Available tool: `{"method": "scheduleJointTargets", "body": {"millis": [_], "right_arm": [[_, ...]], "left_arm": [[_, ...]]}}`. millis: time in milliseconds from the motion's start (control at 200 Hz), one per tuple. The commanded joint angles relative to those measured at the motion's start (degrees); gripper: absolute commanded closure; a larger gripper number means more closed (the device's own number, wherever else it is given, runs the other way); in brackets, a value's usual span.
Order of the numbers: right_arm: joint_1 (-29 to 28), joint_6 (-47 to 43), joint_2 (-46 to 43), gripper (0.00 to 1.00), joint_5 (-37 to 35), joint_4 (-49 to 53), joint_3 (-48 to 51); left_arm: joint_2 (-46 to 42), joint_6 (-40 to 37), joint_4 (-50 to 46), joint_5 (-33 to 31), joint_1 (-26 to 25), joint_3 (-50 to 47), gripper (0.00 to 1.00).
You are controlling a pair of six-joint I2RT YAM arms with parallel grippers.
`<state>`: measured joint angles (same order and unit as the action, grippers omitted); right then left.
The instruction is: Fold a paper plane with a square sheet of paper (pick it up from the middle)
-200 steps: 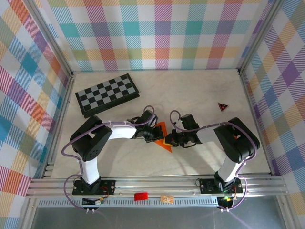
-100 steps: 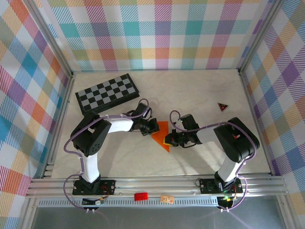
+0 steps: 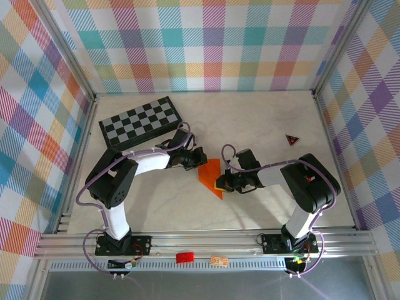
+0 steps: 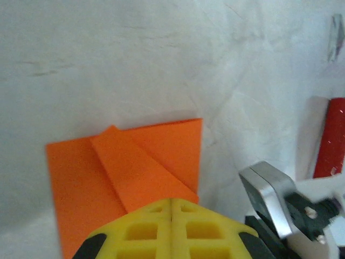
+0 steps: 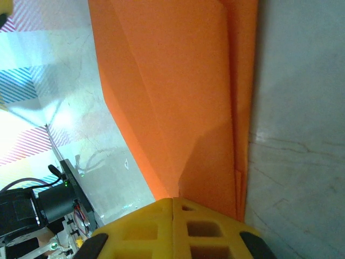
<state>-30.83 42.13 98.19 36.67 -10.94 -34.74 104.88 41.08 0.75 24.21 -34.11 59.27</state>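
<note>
Partly folded, the square sheet of paper [image 3: 211,177] is shown flat on the table [image 3: 262,119] between the arms. The left gripper [image 3: 199,160] and right gripper [image 3: 220,183] are closed, with tips set at opposite edges. If a tip is dragged sideways, the sheet may be skewed and its creases misaligned.

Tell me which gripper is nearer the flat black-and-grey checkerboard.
Left. The left gripper sits off the near right corner of the flat black-and-grey checkerboard, at the folded bright orange paper; the right gripper is farther right, across that paper.
</note>
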Motion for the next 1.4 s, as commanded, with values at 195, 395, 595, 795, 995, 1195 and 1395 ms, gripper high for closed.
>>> {"method": "scheduleJointTargets", "body": {"millis": [195,395,595,795,995,1195,1395], "right_arm": [[-0.37,-2.24,3.21,1.0,-7.57,12.3,1.84],[-0.37,-2.13,3.41,1.0,-7.4,11.73,2.22],[-0.37,-2.31,3.59,1.0,-7.37,11.4,2.63],[-0.39,-2.7,3.76,1.0,-6.64,11.12,2.27],[-0.37,-8.07,3.41,1.0,-5.67,15.65,-0.32],[-0.37,-15.93,0.49,1.0,-4.35,23.01,-4.78],[-0.37,-8.89,-7.97,0.85,0.44,17.31,-7.72]], "left_arm": [[6.46,-1.21,4.09,6.37,-0.9,1.9,0.96],[9.29,-3.79,1.87,4.41,2.57,2.87,0.96],[10.24,-6.08,-0.34,3.04,7.68,4.4,0.96],[9.93,-6.46,-3.91,2.26,9.59,7.18,0.96],[2.72,-4.66,-4.44,-0.19,9.56,4.91,0.95],[-6.34,-2.45,-0.89,0.09,7.05,-1.22,0.94],[-4.88,-2.86,1.65,0.76,-0.32,-2.06,0.93]]}}
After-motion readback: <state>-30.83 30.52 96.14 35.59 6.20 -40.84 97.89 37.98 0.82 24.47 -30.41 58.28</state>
